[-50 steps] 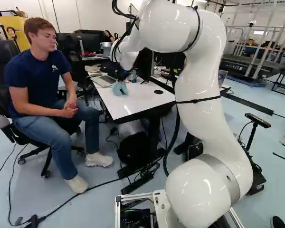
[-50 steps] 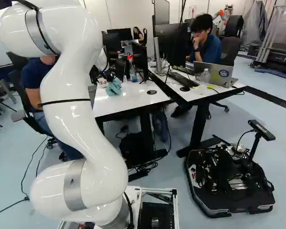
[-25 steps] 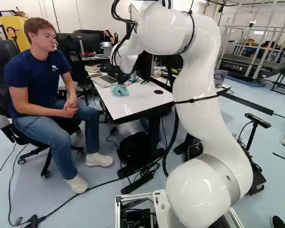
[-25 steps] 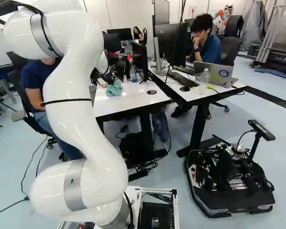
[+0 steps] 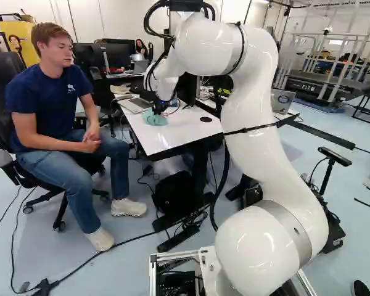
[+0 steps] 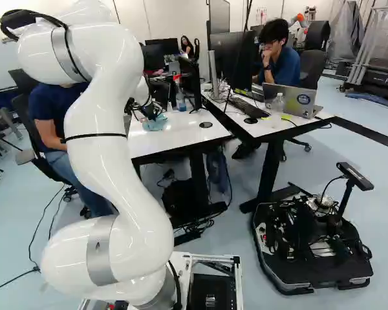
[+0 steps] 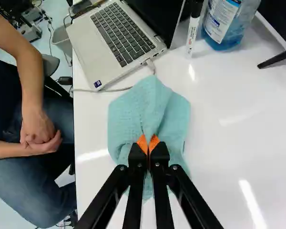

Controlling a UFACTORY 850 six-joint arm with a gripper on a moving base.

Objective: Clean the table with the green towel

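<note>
1. Left base view: the gripper [image 5: 158, 107] is low over the white table [image 5: 176, 140], with the green towel [image 5: 154, 119] directly below it. The seated person [image 5: 52, 105] is to the left of both, and the laptop [image 5: 134, 105] is just beyond the towel. The lone arm [image 5: 253, 98] reaches in from the base side.

2. Right base view: the towel sits bunched under the gripper, and the spray bottle [image 6: 180, 97] stands beyond it, toward the monitor. How the fingers stand cannot be told from here.

3. Wrist view: the fingers pinch a raised fold near the towel's middle, the orange pads [image 7: 142, 143] drawn together on it. The cloth spreads around them, a little longer along the gripper's line than across. Its far tip reaches the laptop's cable [image 7: 109, 90]. The wide stretch of tabletop lies on the side away from the person, so a wipe that way, pressed lightly down, looks the safer move; one straight ahead could snag the cable.
</note>
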